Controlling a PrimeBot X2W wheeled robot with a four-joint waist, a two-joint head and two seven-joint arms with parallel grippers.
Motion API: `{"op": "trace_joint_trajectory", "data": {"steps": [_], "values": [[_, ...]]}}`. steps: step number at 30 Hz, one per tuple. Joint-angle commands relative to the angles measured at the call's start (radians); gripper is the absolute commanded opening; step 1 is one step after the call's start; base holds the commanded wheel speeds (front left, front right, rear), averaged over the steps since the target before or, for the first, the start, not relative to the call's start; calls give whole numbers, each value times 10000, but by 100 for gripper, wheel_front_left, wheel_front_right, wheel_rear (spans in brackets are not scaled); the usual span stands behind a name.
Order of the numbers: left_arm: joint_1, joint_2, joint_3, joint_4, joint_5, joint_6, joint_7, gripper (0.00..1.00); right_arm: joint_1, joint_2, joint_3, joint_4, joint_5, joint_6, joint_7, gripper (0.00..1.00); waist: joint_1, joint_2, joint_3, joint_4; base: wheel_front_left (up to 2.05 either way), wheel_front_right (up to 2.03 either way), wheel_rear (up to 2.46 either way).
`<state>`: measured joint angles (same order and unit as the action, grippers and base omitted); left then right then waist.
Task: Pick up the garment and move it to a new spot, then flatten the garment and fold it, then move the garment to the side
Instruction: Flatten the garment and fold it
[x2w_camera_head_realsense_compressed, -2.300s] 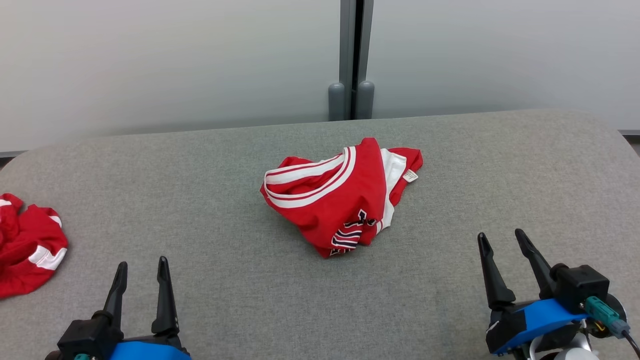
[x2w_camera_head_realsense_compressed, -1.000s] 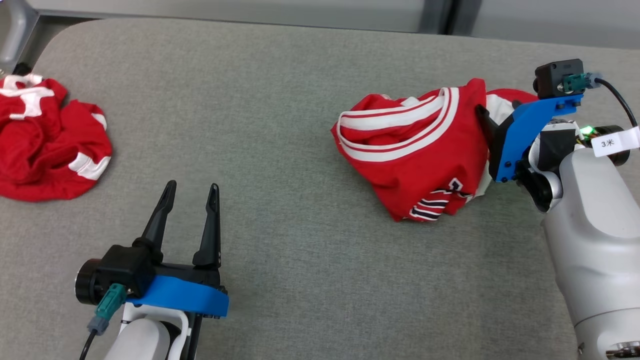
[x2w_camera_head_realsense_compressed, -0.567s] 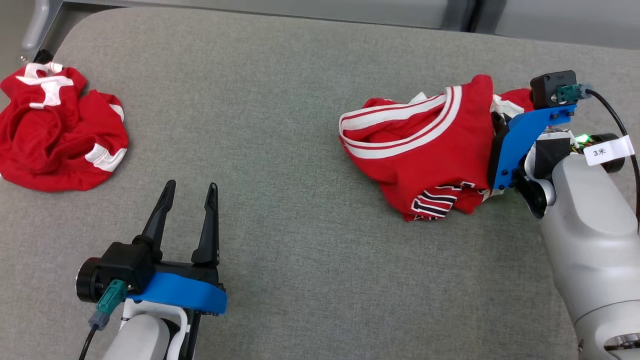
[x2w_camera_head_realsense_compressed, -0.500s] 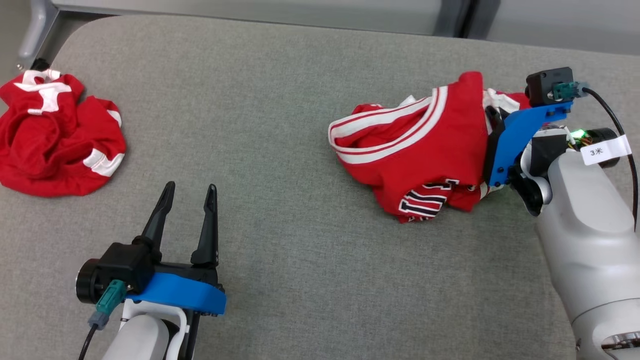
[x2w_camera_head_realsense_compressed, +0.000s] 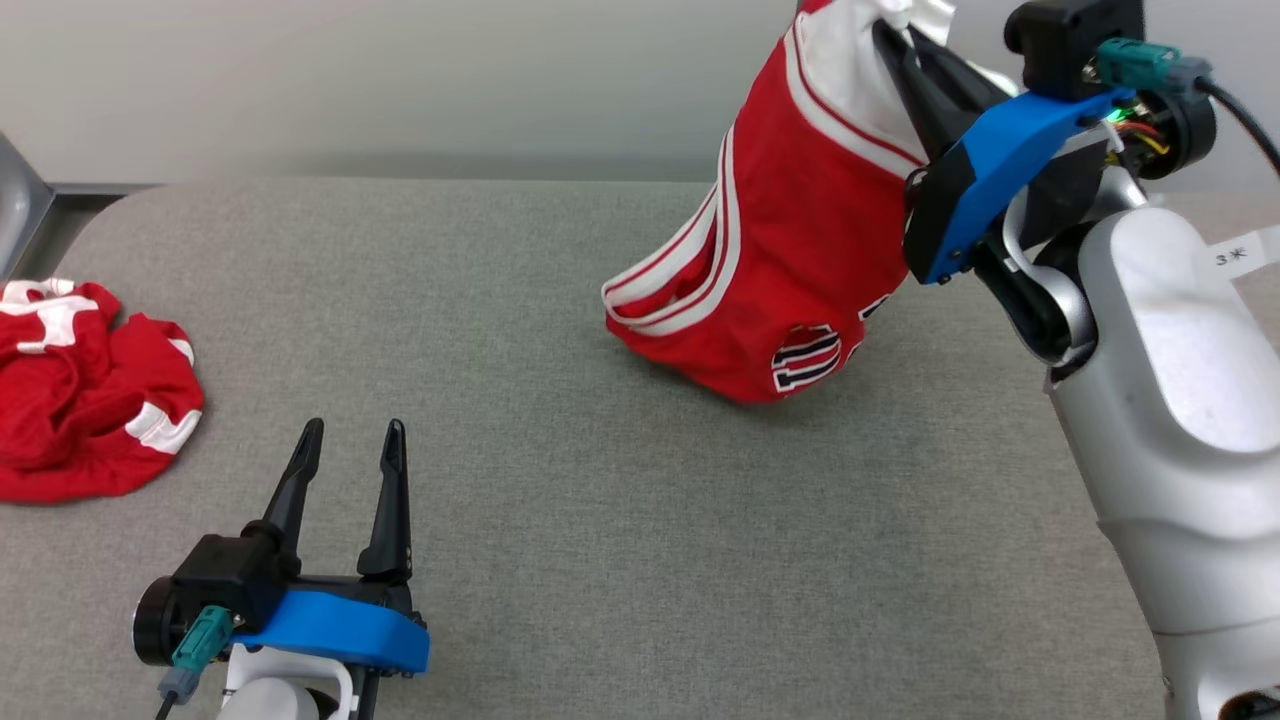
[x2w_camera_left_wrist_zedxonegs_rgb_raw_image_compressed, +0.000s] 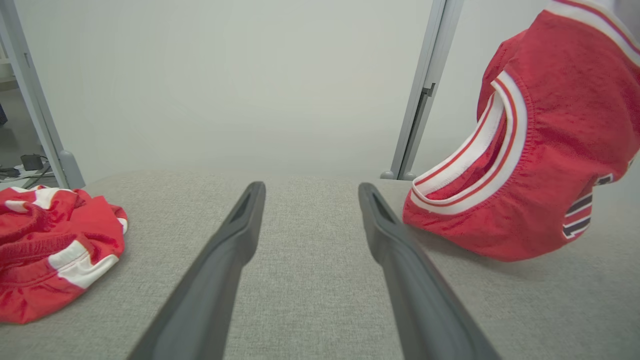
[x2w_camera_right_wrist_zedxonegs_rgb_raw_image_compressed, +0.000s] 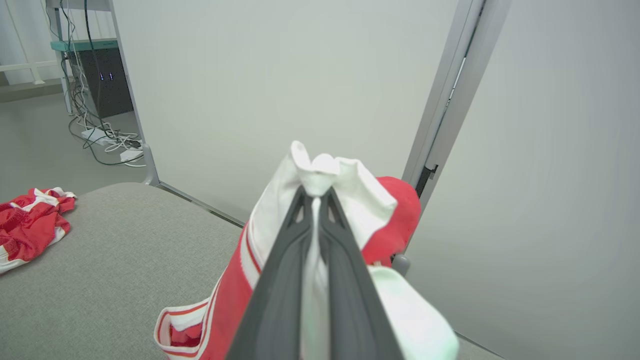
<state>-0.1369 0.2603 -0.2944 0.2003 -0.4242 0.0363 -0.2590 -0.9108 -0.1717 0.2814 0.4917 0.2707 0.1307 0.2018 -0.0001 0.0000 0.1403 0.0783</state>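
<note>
Garment (x2w_camera_head_realsense_compressed: 790, 250), top edge inside closed right gripper (x2w_camera_head_realsense_compressed: 890, 35)

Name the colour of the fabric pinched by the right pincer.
White, part of the red garment; right wrist view shows it best.

Red garment (x2w_camera_head_realsense_compressed: 800, 250), white-striped trim, hanging bunched from white top edge; lower end touching grey table (x2w_camera_head_realsense_compressed: 600, 550).

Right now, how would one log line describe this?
step: pick up | right gripper: shut on shirt | shirt: hanging over table | left gripper: open | second shirt: crumpled, left
</note>
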Motion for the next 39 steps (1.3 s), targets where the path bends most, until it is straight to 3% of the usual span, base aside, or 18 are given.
{"op": "trace_joint_trajectory", "data": {"steps": [1, 8, 16, 17, 18, 19, 24, 31, 34, 39], "values": [[120, 48, 86, -32, -54, 60, -54, 100, 478, -179, 20, -719, 181, 4, 175, 0, 1, 0, -301, -217, 0, 0, 0], [270, 88, 152, -165, -70, 69, -65, 100, 2606, -765, -297, -2743, -71, 4, 861, 0, 1, 0, -320, -207, 0, 0, 0], [267, 32, 195, -242, -33, 59, -68, 100, 6133, 85, -383, -3165, -85, 4, 1617, 0, 1, 0, -86, -214, 0, 0, 0], [253, 39, 211, -237, -31, 57, -69, 100, 6414, 257, -323, -3220, 16, 4, 1742, 9, 1, 0, -73, -230, 0, 0, 0], [257, 47, 226, -228, -28, 59, -69, 100, 6715, 401, -187, -3270, 220, 4, 1947, 40, 1, 0, -72, -249, 0, 0, 0], [276, 49, 238, -215, -22, 65, -69, 100, 6959, 520, -157, -3374, 444, 4, 2112, 100, 1, 0, -97, -270, 0, 0, 0], [411, 47, 238, -207, 11, 73, -71, 100, 7601, 599, -656, -4722, 783, 4, 2716, 100, 1, 0, -234, -355, 0, 0, 0], [419, 27, 146, -242, 16, 39, -73, 100, 7485, 714, -2284, -6761, 123, 4, 3785, 100, 1, 0, -297, -332, 0, 0, 0], [328, 21, 112, -277, 30, 10, -73, 100, 6961, 840, -2790, -6516, -177, 4, 4297, 100, 1, 0, -186, -264, 0, 0, 0], [86, 51, 71, -292, 94, -46, -74, 100, 5786, 986, -3335, -4813, -510, 4, 4595, 100, 1, 0, 173, -19, 0, 0, 0]]}}
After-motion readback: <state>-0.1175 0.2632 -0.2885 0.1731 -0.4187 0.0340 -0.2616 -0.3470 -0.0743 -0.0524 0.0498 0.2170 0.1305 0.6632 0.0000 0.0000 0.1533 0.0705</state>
